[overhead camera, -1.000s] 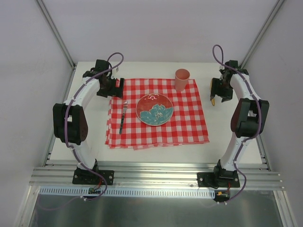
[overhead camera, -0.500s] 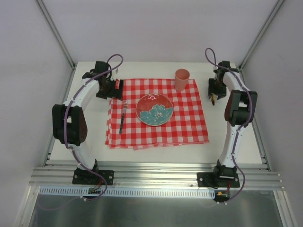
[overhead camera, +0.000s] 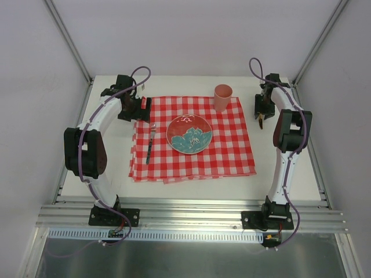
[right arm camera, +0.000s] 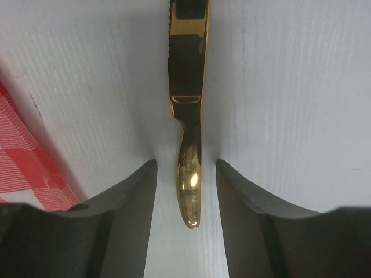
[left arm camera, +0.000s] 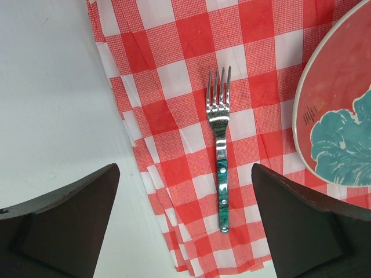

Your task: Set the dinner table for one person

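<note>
Dinner table [overhead camera: 179, 86] fills the floor of the white-walled cell and reaches from the arms' bases to the back wall, with grey rails [overhead camera: 191, 211] along its near edge.

At the far left, the left gripper [left arm camera: 183, 174] hangs over the cloth's left margin with its jaws spread wide and nothing between them. Below it, a fork [left arm camera: 219, 139] with a green handle lies flat on the red-and-white checked cloth [overhead camera: 232, 150]. Its tines point to the far side and it lies just beside the cloth's left edge.

Next to the right sits a red plate [overhead camera: 189, 134] with a teal flower, near the fork but apart from it. A pink cup [overhead camera: 223, 97] stands upright at the cloth's far edge, behind the plate and to its right.

Beyond the cloth's right edge, a gold knife [right arm camera: 186, 87] lies on the bare tabletop. The right gripper [right arm camera: 186, 167] has its jaws drawn narrow on either side of the handle end. A thin gap shows on each side, so neither finger visibly touches the knife.

From overhead, the dinner table's long axis appears to run left to right, parallel to the rails. The cloth covers only its middle, and bare white surface shows on every side.
</note>
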Tool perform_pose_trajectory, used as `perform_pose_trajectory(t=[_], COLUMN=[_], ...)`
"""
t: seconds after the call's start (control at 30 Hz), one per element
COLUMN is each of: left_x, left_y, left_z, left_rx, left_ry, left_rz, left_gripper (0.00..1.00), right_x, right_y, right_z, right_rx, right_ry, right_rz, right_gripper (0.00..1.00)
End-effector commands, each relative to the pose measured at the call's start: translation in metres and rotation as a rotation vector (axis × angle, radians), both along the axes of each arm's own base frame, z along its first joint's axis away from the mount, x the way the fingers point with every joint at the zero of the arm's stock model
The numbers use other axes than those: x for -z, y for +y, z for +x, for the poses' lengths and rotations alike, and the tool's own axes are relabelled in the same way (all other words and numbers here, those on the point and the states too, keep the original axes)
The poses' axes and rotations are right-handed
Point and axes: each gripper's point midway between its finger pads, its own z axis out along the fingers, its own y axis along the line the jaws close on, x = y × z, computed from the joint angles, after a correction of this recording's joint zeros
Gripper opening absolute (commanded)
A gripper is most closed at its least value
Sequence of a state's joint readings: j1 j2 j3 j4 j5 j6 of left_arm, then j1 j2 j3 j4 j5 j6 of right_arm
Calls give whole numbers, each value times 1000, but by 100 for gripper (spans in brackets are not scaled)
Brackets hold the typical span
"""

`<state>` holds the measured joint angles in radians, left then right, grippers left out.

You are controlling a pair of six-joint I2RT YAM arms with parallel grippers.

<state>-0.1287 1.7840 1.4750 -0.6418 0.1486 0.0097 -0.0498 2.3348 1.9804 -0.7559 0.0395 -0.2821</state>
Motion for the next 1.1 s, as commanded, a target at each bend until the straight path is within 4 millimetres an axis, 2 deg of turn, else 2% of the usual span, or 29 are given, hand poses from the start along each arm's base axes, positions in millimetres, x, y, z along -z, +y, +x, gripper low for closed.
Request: perform_pose_trajectory(t=[0.0, 0.1, 0.2, 0.37, 0.43, 0.6, 0.63, 0.7, 0.77, 0.8, 0.83, 0.93, 1.0, 1.07], left_x=[-15, -15, -16, -16, -16, -16, -16, -17, -17, -17, -18, -21, -23, -22], left_y=[0, 0, 0, 1, 2, 4, 4, 5, 4, 4, 4, 3, 3, 2], left_z=[5, 6, 6, 6, 6, 5, 6, 8, 10, 11, 12, 15, 16, 17], left_rx=[-4, -5, -6, -7, -9, -8, -8, -9, -11, -10, -12, -12, -13, -14], left_ry=[-28, -29, -29, -33, -32, -36, -38, -41, -44, -44, -50, -59, -65, -66], left_rz=[-20, -21, -20, -15, -11, -1, 1, 5, 4, 4, 4, 0, -5, -8], left_gripper=[99, 99, 99, 99, 99, 99, 99, 99, 99, 99, 99, 99, 99, 99], right_x=[-10, -4, -4, 0, 0, -10, -25, -35, -55, -56, -72, -80, -95, -92], right_y=[4, 7, 7, 4, 3, 1, 0, 1, 4, 6, 7, 13, 19, 24], right_z=[-13, -23, -23, -22, -24, -32, -32, -38, -43, -50, -52, -71, -81, -97], right_rx=[-9, -13, -12, -10, -6, -8, -4, -2, -5, -4, -1, 11, 9, 21], right_ry=[15, 42, 42, 47, 51, 38, 7, -3, -31, -24, -53, -40, -59, -34], right_rz=[7, 18, 25, 14, 9, 0, -4, -1, 12, 22, 27, 56, 86, 107], right_gripper=[47, 40, 36, 16, 0, 0, 0, 0, 0, 0, 0, 0, 1, 0])
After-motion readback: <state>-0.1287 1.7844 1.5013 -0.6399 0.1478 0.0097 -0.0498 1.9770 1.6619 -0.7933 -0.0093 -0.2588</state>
